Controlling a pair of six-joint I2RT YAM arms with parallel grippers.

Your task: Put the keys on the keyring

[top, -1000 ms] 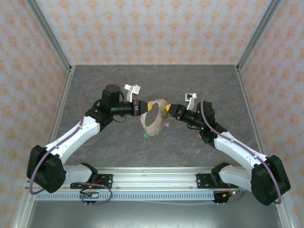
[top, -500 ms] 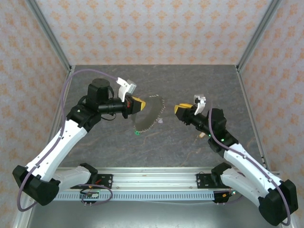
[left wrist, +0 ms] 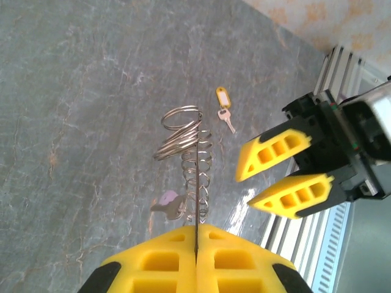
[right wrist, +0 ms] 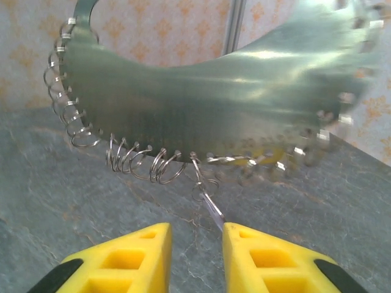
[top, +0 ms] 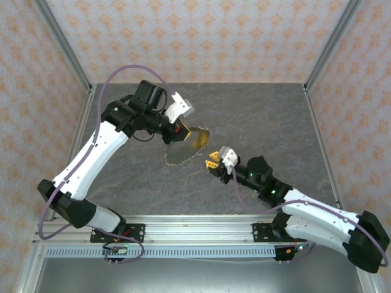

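Your left gripper (top: pixel 179 132) has its jaws pressed tight together on the keyring (top: pixel 185 146). It holds the keyring up in the air over the middle of the grey, stone-look table (top: pixel 134 183).

The keyring is a thin, flat, shiny metal plate with lots of little wire rings (right wrist: pixel 160 166) all along its rim. From the left wrist you see the plate edge-on, as thin as a line. It looks light but stiff. I think it will wobble if you bump it, and the smooth metal could slip.

Your right gripper (right wrist: pixel 195 238) is just below the rim. Its yellow jaws are apart with nothing between them. One small key (right wrist: pixel 212 209) hangs from a ring right above those jaws. It is tiny, thin and hard, and it dangles loose, so I think it will swing away at a touch. Take it by its flat sides, close to the head.

A second key (left wrist: pixel 226 119) lies flat on the table, and a yellow tag (left wrist: pixel 224 96) seems joined to it. It looks hard to lift off the flat top. Pinch it gently by its edges, or take the bigger tag.
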